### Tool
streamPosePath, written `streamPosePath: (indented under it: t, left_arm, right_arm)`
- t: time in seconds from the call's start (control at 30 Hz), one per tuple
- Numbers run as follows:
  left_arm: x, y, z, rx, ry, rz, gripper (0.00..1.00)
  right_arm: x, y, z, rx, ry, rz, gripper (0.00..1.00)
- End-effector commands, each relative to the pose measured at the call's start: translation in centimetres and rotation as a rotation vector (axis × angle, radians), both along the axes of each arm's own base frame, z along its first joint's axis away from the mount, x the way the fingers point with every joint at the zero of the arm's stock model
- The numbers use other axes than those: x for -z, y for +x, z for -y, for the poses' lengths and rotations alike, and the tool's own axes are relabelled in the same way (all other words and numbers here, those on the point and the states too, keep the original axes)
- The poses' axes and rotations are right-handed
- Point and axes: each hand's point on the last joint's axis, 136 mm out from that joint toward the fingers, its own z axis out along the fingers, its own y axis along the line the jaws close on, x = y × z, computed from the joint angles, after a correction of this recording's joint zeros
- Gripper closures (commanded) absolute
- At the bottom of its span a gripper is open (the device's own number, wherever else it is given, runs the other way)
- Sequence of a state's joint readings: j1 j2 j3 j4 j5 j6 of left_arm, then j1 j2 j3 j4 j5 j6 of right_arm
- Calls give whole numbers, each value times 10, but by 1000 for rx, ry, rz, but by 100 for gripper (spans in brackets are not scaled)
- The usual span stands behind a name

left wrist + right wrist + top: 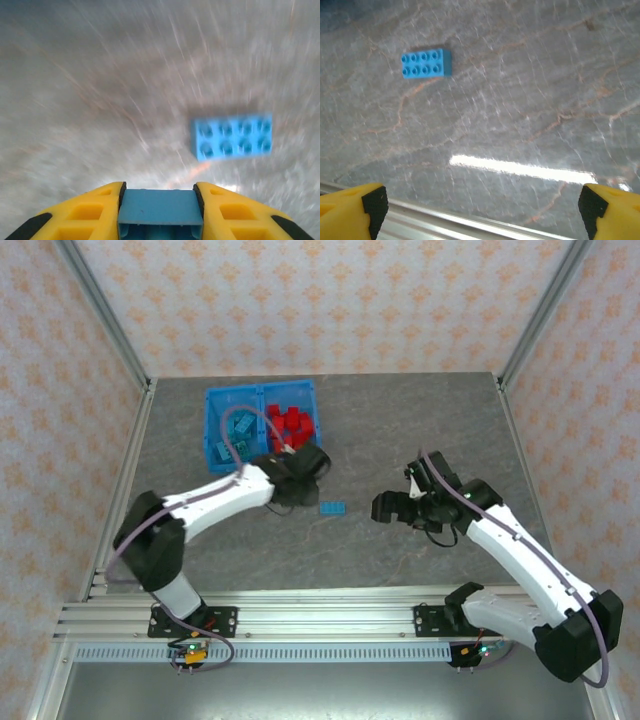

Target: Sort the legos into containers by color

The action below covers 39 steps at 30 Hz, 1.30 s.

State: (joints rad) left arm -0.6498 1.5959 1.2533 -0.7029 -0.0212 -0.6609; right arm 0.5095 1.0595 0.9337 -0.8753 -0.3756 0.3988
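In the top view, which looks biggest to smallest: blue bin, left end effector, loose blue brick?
1. blue bin
2. left end effector
3. loose blue brick

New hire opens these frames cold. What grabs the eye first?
The bright blue bin sits at the back left of the grey table, with teal bricks in its left compartment and red bricks in its right. One loose blue brick lies studs-up between the arms. The left end effector is shut on a second blue brick; the right end effector hangs open.
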Motion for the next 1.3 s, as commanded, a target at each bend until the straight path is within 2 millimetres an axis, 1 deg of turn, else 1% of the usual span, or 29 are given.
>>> streamPosePath:
  t: [0.0, 0.07, 0.13, 0.23, 0.27, 0.33, 0.4, 0.47, 0.57, 0.6, 0.67, 0.7, 0.77, 0.87, 0.9, 1.03, 1.1, 1.13, 1.17, 1.2, 1.23, 1.27]
  left_arm:
    - [-47, 35, -53, -91, 76, 139, 72]
    - [-62, 55, -81, -164, 88, 185, 72]
    - [-71, 75, -106, -238, 85, 215, 72]
    - [-74, 106, -135, -335, 52, 241, 73]
    - [-72, 118, -144, -366, 38, 246, 73]
    - [-63, 136, -157, -416, 10, 236, 73]
    - [-50, 153, -167, -444, -3, 212, 73]
    - [-35, 167, -170, -452, -34, 168, 72]
    - [-7, 180, -169, -456, -85, 101, 68]
    - [-2, 181, -169, -462, -98, 90, 66]
    - [5, 182, -170, -470, -127, 74, 57]
    - [5, 182, -170, -472, -137, 75, 53]
    - [0, 180, -169, -468, -150, 83, 49]
    - [-10, 174, -169, -456, -162, 102, 45]
    - [-23, 171, -168, -449, -170, 126, 44]
    - [-47, 154, -163, -431, -216, 165, 44]
    - [-61, 143, -152, -402, -252, 192, 44]
    - [-67, 135, -142, -371, -261, 204, 44]
    - [-70, 126, -129, -329, -259, 211, 44]
    - [-74, 118, -117, -288, -257, 217, 44]
    - [-76, 108, -102, -233, -254, 223, 43]
    - [-74, 99, -88, -182, -250, 220, 42]
  right_arm:
    - [-15, 29, -15, 35, 60, 76, 1]
    - [-14, 38, -19, 42, 65, 81, 1]
    - [-12, 45, -23, 50, 69, 80, 1]
    - [-10, 48, -25, 55, 73, 80, 1]
    - [-5, 49, -25, 58, 65, 65, 2]
    - [-2, 47, -24, 58, 58, 55, 2]
    - [0, 45, -22, 59, 49, 54, 1]
    - [5, 43, -19, 62, 35, 43, 2]
    - [0, 40, -16, 72, 45, 63, 1]
    - [0, 39, -16, 74, 47, 64, 1]
    - [0, 39, -15, 79, 51, 64, 1]
    - [0, 39, -16, 79, 54, 64, 1]
    - [1, 38, -16, 80, 57, 61, 1]
    - [2, 40, -18, 77, 59, 61, 1]
    - [2, 41, -19, 78, 62, 61, 1]
    - [3, 46, -22, 78, 65, 60, 1]
    - [0, 49, -23, 83, 73, 71, 2]
    - [-1, 50, -23, 86, 73, 77, 1]
    - [-2, 51, -23, 91, 72, 82, 1]
    - [4, 53, -22, 94, 57, 68, 1]
    - [3, 54, -21, 99, 51, 72, 1]
    - [3, 55, -20, 103, 44, 75, 1]
